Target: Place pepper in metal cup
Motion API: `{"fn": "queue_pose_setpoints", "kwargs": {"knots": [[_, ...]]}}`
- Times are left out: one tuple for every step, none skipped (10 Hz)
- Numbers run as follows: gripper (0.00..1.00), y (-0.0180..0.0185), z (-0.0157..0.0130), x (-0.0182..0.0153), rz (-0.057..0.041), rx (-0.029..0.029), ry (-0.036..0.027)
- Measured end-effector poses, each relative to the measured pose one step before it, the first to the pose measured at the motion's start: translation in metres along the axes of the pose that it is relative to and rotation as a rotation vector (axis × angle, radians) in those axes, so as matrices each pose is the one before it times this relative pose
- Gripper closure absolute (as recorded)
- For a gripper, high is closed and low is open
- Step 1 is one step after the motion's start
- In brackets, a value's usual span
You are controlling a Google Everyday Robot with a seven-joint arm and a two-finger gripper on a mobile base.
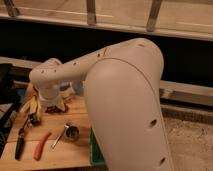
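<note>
The tool [50,104] hangs under the wrist at the far left end of the wooden surface [77,116], well above it and mostly hidden by the wrist housing. Whether it is open or closed cannot be told, and nothing can be made out in its grip.

At 9 o'clock from the tool, close beside it, lies a pale yellowish object [32,105] that is too unclear to name. At 7 o'clock a black-handled utensil [20,141] lies lengthwise near the left edge.

The pepper [42,145] lies flat on the wood at about 6 o'clock, near the front edge, apart from the tool and untouched. The metal cup [73,132] stands at 5 o'clock, with its thin handle running toward 8 o'clock, its end near the pepper. Pepper and cup lie just beside each other but do not touch.

A green tray [95,150] sits farther out at 4 to 5 o'clock, its right part covered by the arm.

The arm [127,105] fills the right half of the view. Its bulky white housing stands in the foreground, and a slimmer link reaches from it toward 9 o'clock, then bends down at the wrist [46,80].
</note>
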Motion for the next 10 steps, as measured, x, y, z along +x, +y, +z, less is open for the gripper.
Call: {"fn": "queue_pose_setpoints", "kwargs": {"knots": [[0.28,0.00343,-0.00722,0.00028,-0.01014,0.00896,0.00352],[0.28,0.0045,-0.00367,-0.0002,-0.01351,0.00304,0.00628],[0.28,0.00193,0.00068,-0.00035,-0.00906,-0.00096,0.00976],[0.28,0.00284,0.00682,0.00088,-0.01102,-0.00398,0.01598],[0.28,0.00316,0.01128,0.00146,-0.00947,-0.00516,0.01743],[0.28,0.00244,0.01694,0.00201,-0.00659,-0.00678,0.02103],[0.28,0.00174,0.02367,0.00335,-0.00398,-0.00986,0.03037],[0.28,0.00217,0.01906,0.00301,-0.00201,-0.01075,0.02579],[0.28,0.00439,0.01406,0.00289,-0.00377,-0.01029,0.02109],[0.28,0.00969,0.01532,0.00411,-0.00872,-0.01316,0.02565]]}}
